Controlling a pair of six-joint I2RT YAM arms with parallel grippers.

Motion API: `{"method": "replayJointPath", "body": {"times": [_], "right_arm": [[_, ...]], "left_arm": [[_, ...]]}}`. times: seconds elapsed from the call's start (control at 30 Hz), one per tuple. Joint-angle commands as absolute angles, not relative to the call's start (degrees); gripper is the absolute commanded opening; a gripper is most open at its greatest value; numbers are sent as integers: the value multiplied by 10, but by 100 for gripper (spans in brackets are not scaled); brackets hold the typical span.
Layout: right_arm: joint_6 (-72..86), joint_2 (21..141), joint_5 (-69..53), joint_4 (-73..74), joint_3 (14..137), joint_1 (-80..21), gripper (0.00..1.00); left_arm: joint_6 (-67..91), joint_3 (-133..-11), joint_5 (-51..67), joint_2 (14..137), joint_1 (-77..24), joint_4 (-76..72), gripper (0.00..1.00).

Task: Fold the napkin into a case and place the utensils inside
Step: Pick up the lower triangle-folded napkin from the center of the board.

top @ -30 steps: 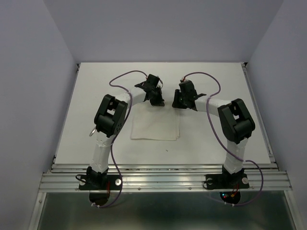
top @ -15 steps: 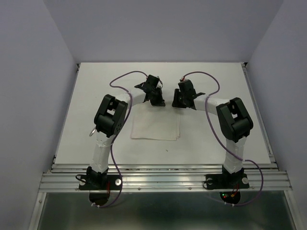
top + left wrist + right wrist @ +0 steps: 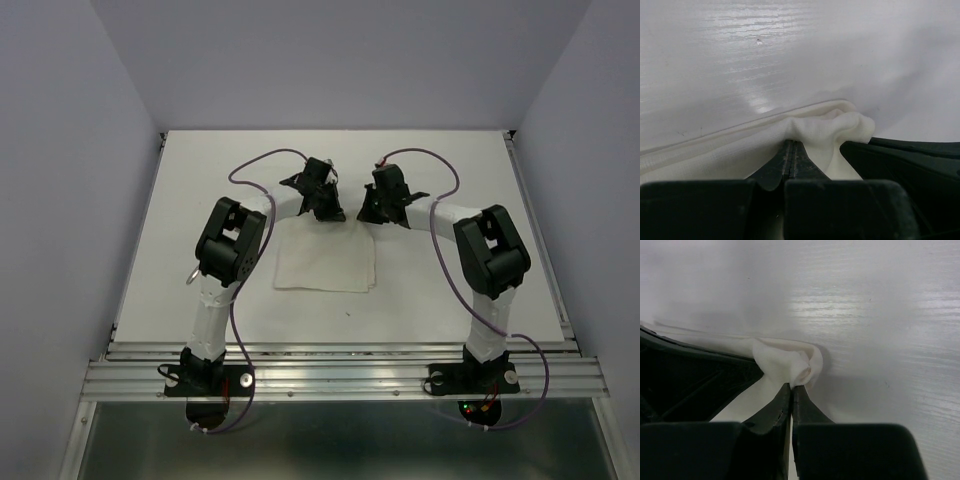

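Note:
The white napkin [image 3: 325, 262] lies flat on the table between the two arms, roughly square. My left gripper [image 3: 329, 215] is at its far edge, shut on a bunched fold of the napkin [image 3: 825, 125]. My right gripper [image 3: 368, 216] is at the far right corner, shut on a pinched tuft of the napkin [image 3: 797, 365]. The two grippers sit close together, the other gripper's black body showing in each wrist view. No utensils and no case are in view.
The white tabletop [image 3: 200, 200] stretches around the napkin, bounded by a metal rail [image 3: 340, 375] at the near edge and grey walls on three sides. Purple cables loop over both arms.
The right gripper has closed on the napkin's far right corner and shifted slightly. The left gripper has stayed shut on the far edge.

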State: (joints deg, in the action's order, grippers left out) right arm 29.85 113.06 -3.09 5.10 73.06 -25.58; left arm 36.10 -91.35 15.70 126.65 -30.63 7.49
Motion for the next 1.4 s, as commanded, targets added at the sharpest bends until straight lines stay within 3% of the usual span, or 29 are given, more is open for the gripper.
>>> {"method": "replayJointPath", "body": {"times": [0.0, 0.5, 0.83, 1.37], "right_arm": [[311, 1100, -56, 28, 751, -265, 1], [337, 1108, -40, 69, 808, -304, 1], [318, 1088, 44, 99, 775, -304, 1], [288, 1099, 68, 99, 773, -299, 1]], "left_arm": [[352, -888, 155, 1256, -309, 92, 0], [358, -864, 156, 1249, -306, 78, 0], [359, -838, 150, 1211, -295, 63, 0], [359, -852, 159, 1187, -294, 61, 0]]}}
